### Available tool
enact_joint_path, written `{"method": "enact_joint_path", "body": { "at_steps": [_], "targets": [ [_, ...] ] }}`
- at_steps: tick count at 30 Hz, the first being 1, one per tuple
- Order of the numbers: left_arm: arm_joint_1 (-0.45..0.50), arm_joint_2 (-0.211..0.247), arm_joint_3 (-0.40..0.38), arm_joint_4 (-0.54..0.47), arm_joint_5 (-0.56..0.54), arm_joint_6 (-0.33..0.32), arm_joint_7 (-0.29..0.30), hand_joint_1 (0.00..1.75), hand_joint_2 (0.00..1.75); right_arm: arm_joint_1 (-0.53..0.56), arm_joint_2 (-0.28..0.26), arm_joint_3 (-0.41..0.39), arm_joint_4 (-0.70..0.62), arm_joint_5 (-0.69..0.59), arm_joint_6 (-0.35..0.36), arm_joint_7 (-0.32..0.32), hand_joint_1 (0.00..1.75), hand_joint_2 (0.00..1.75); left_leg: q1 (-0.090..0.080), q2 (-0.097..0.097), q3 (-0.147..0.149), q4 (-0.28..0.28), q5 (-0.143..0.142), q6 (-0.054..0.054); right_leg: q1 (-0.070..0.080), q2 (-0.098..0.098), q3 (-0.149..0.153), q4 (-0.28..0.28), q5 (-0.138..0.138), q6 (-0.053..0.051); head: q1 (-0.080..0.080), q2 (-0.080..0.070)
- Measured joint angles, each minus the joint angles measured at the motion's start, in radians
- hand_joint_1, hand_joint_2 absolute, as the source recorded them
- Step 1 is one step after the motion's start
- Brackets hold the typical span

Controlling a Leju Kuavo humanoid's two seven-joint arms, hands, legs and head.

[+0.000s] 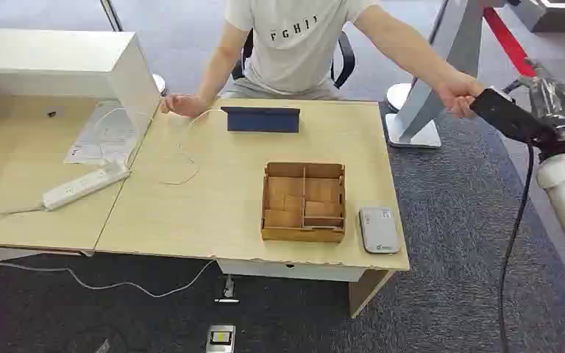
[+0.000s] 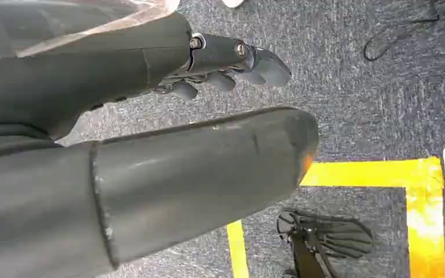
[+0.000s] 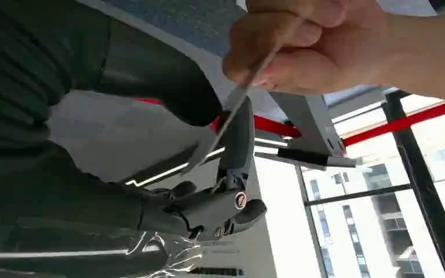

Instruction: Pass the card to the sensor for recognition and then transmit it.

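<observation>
In the right wrist view the card [image 3: 232,113] stands edge-on between the thumb and a dark finger of the right hand [image 3: 208,174], while a person's hand [image 3: 301,46] pinches its far end. Thumb and finger flank the card closely; whether they already clamp it I cannot tell.

It looks thin, light, stiff and slick, likely to slide out of a loose pinch. I judge the hold should fall on the two flat faces, well in from the edge, leaving most of the card free to face the reader.

Beyond the hand, across and lower down, the grey sensor [image 1: 379,229] lies on the tabletop [image 1: 206,213], just beside the wooden compartment box [image 1: 304,201].

The left hand [image 2: 232,63] hangs over the carpet, fingers loosely spread, holding nothing.
</observation>
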Motion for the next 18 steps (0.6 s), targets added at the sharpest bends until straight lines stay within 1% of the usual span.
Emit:
{"method": "enact_joint_path", "body": {
  "at_steps": [9, 18],
  "targets": [
    [0.000, 0.000, -0.003, 0.000, 0.014, 0.011, -0.002, 0.00, 0.00, 0.011, 0.005, 0.000, -0.001, -0.013, 0.003, -0.019, 1.75, 1.75, 0.000, 0.000, 0.000, 0.000, 0.000, 0.000, 0.000, 0.000, 0.000, 0.000, 0.000, 0.000, 0.000, 0.000],
    [0.000, 0.000, -0.003, 0.000, 0.018, 0.022, 0.005, 0.00, 0.00, 0.076, 0.021, 0.000, -0.019, -0.042, 0.000, -0.039, 1.75, 1.75, 0.000, 0.000, 0.000, 0.000, 0.000, 0.000, 0.000, 0.000, 0.000, 0.000, 0.000, 0.000, 0.000, 0.000]
  ]
}}
